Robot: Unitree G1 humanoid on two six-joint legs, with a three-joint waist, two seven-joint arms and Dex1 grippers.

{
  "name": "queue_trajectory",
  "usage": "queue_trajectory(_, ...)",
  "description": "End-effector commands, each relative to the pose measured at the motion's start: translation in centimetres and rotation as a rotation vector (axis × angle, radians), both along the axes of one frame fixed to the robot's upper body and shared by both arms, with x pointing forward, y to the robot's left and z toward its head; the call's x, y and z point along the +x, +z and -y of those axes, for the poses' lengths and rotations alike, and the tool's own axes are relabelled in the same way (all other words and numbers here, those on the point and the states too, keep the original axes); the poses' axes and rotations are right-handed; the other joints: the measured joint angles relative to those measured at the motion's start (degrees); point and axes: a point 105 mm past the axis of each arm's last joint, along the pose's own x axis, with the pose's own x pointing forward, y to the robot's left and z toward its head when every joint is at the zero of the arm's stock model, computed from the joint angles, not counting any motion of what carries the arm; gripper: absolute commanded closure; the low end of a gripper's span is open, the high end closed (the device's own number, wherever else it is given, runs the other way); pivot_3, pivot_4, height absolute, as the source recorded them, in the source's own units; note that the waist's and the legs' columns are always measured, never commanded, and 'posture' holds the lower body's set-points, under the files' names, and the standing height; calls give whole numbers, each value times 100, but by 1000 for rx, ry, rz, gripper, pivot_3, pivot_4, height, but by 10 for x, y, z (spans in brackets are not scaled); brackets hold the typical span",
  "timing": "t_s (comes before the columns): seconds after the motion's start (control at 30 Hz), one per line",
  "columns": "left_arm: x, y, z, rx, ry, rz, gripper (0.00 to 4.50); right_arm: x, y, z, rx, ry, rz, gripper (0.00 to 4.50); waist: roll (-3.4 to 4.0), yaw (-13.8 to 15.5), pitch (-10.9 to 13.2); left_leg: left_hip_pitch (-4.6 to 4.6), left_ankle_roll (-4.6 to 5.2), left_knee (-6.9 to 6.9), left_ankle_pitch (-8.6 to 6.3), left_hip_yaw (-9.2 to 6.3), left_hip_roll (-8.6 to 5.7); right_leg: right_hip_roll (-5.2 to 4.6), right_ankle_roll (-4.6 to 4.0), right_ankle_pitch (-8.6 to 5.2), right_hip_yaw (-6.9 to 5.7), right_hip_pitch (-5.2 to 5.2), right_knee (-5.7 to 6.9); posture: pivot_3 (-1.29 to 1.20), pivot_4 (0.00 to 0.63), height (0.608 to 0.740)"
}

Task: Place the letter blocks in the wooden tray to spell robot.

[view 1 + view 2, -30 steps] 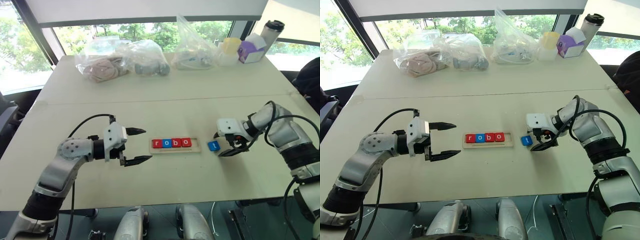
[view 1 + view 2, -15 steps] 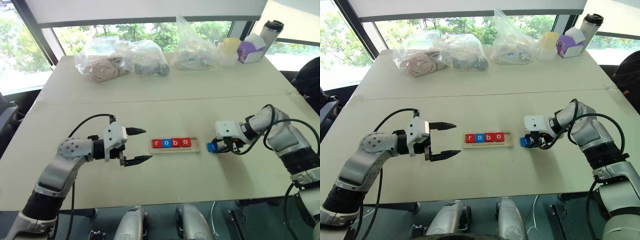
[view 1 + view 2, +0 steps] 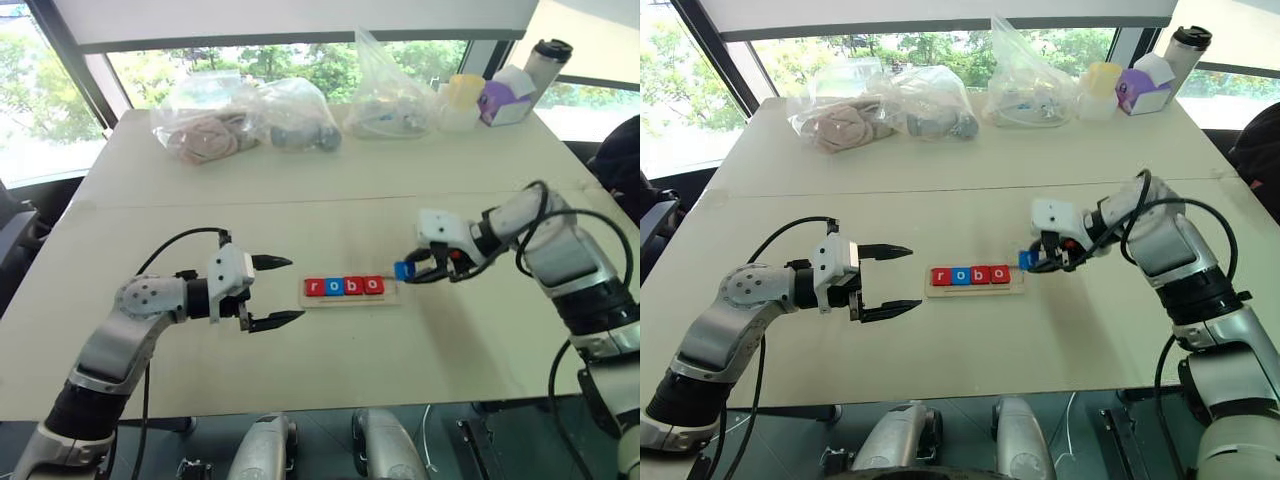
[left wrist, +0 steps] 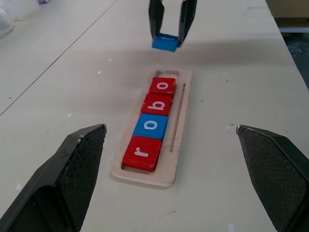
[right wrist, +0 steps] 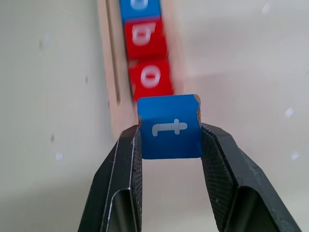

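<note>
The right gripper (image 3: 404, 271) has lifted the blue t block (image 3: 402, 270) off the table (image 3: 330, 205), pinching it above the wooden tray (image 4: 177, 126)'s empty right end slot; left gripper (image 3: 283, 291) gapes wide, well left; bags (image 3: 245, 115) line the far edge by windows.

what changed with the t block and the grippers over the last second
The right gripper closed on the blue t block, lifted it off the table and carried it left, to the open end of the wooden tray. The four tiles r, o, b, o stayed in the tray, and the left gripper stayed open and in place.
</note>
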Motion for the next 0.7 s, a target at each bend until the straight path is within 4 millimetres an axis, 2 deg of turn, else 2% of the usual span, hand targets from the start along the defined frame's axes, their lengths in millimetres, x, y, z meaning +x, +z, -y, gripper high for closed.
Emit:
queue_trajectory(0.03, -1, 10, 3, -9, -17, 43, 0, 1, 1, -8, -2, -3, -4, 3386, 0, 3, 0, -5, 0, 0, 0, 0, -2, -5, 0, 0, -2, -2, -3, 0, 150, 740)
queue_trajectory(0.23, -2, 11, 4, -11, -13, 46, 0, 3, -15, -6, -82, -32, -72, 3386, 0, -10, 0, -74, 1, 12, 1, 5, -10, -14, 4, 3, -6, -69, 3, 0, 150, 740)
queue_trajectory(0.7, -4, 11, 4, -17, 9, 45, 0, 11, -26, -7, -159, 1, -79, 3386, 0, -16, 0, -72, 2, 11, 1, 5, -10, -12, 5, 3, -14, -66, 4, 0, 150, 740)
